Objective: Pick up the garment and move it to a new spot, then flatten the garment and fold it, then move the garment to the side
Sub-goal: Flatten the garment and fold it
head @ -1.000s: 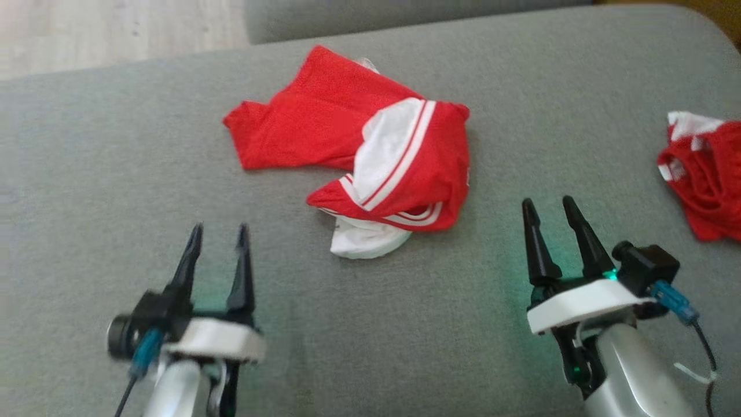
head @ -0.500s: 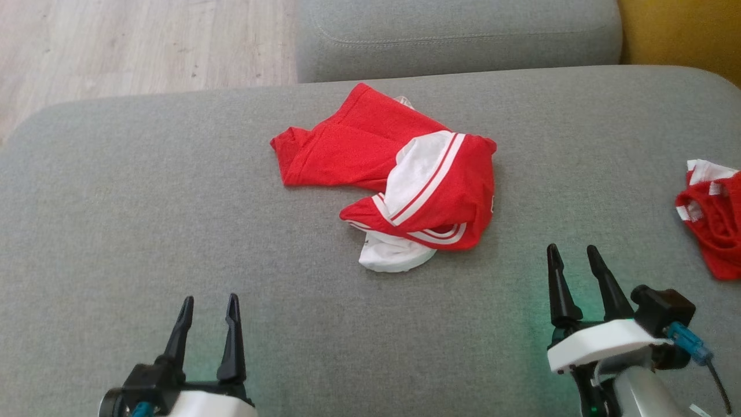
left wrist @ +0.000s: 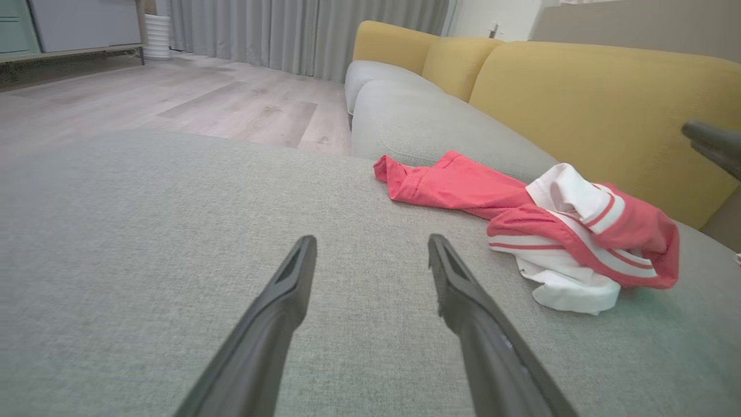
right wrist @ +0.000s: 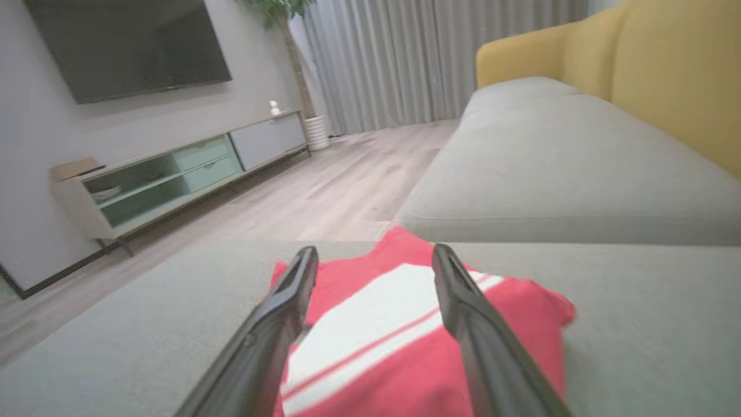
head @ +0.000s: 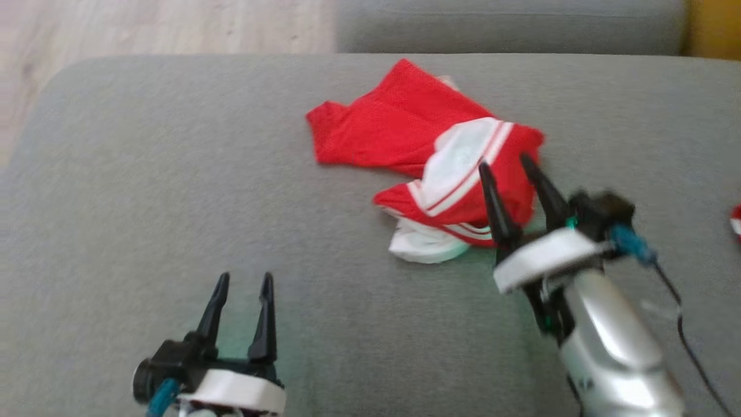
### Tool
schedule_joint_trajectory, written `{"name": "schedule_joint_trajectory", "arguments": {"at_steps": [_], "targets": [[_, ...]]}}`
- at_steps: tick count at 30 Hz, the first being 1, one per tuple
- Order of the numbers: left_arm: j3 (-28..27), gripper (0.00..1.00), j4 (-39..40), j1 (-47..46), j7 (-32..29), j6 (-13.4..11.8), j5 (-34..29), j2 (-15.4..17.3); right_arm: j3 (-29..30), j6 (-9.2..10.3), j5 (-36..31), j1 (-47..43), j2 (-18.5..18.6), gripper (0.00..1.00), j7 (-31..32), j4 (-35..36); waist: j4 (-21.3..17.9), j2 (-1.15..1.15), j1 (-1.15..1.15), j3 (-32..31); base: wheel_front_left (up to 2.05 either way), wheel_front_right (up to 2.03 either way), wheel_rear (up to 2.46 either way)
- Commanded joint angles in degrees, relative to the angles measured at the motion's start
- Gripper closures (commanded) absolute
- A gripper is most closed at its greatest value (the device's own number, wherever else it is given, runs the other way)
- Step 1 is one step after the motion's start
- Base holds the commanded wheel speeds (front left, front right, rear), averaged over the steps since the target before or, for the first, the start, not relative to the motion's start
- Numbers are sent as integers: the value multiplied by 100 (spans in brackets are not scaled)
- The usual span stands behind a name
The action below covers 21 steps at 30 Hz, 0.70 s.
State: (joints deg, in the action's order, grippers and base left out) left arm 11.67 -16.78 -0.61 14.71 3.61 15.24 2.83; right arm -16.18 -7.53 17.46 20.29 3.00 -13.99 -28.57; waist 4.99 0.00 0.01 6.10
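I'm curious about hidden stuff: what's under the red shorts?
The shorts lie crumpled on the grey sofa cushion. A white flap of them pokes out beneath the red fold. Whatever else is beneath the folds is covered, so I can't tell.

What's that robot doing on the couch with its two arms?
It looks ready to pick up a crumpled pair of red and white shorts lying on the grey cushion. Its right gripper is over the near side of the shorts, its fingers spread open, with nothing held yet. Its left gripper is open too, over bare cushion, apart from the shorts.
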Motion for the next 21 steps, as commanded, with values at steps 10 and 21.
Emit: {"name": "schedule_joint_trajectory", "arguments": {"at_steps": [10, 21], "targets": [[287, 0, -48, -319, 29, 32, 345, 5, 208, 4, -270, 1406, -13, 0, 233, -1618, 1002, 0, -1, 425, 0, 0, 0], [510, 0, -67, -526, 29, -20, 479, 5, 375, 4, -702, 1751, -13, 70, 86, -2541, 1149, 0, -1, 627, 0, 0, 0]]}}
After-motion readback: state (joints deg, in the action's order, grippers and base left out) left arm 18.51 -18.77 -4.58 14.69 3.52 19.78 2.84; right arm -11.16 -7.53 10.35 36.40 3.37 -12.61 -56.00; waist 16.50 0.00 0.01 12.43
